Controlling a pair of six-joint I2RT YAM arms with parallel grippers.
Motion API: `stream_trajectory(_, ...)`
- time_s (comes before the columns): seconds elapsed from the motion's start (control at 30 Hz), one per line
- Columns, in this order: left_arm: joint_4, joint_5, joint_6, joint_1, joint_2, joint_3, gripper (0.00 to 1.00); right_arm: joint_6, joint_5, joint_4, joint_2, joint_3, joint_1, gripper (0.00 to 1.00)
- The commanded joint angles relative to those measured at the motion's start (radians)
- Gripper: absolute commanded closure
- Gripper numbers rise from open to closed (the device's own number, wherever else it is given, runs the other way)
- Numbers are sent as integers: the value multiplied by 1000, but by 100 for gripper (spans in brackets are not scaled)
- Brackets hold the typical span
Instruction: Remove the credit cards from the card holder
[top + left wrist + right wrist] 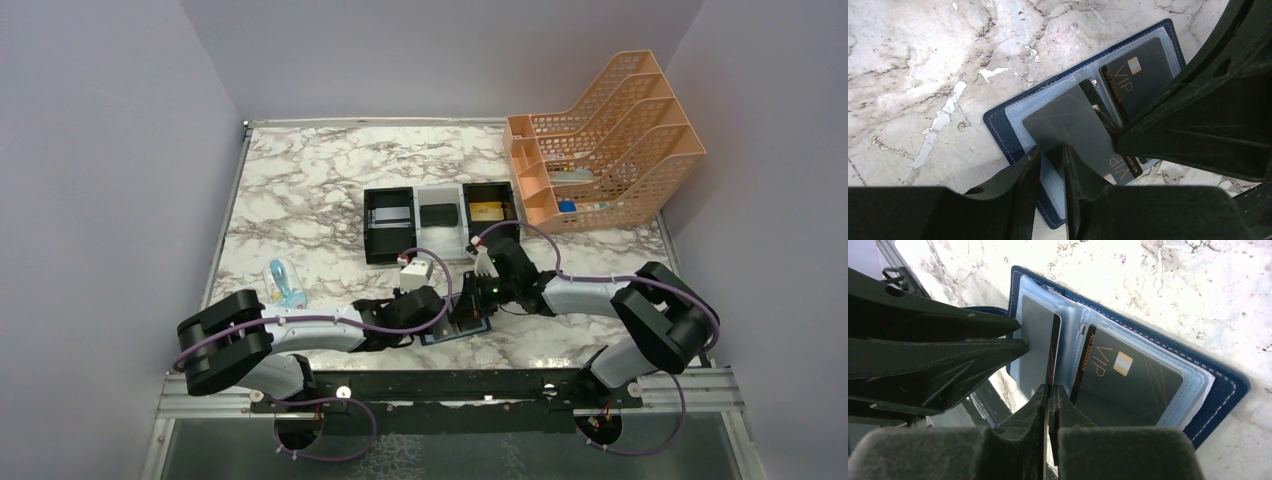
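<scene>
Card holder (1225, 387) lies open, black credit cards (1128, 375) in pockets.

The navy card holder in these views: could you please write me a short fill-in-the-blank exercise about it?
The dark navy folding card holder lies ____ on the white marble table. The right hand pinches a thin plastic card coloured ____. The second card, in a clear pocket, is printed ____.
Missing words: open; black; VIP.

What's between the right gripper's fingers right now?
A black card, pinched edge-on by the right gripper, partly out of the card holder; clearest in the right wrist view.
</scene>
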State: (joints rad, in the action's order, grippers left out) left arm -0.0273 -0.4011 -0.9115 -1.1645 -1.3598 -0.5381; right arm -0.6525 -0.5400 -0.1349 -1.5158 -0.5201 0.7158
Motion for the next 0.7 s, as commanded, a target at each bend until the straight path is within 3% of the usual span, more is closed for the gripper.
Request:
stream_trajectory(0.0,-86,17,-3,1,-3,7,74,1,50,-6,55,11,-5,98)
stream_trajectory(0.67,-105,2,0,1,38,-15,72,-58,100,10,133,71,-32,99)
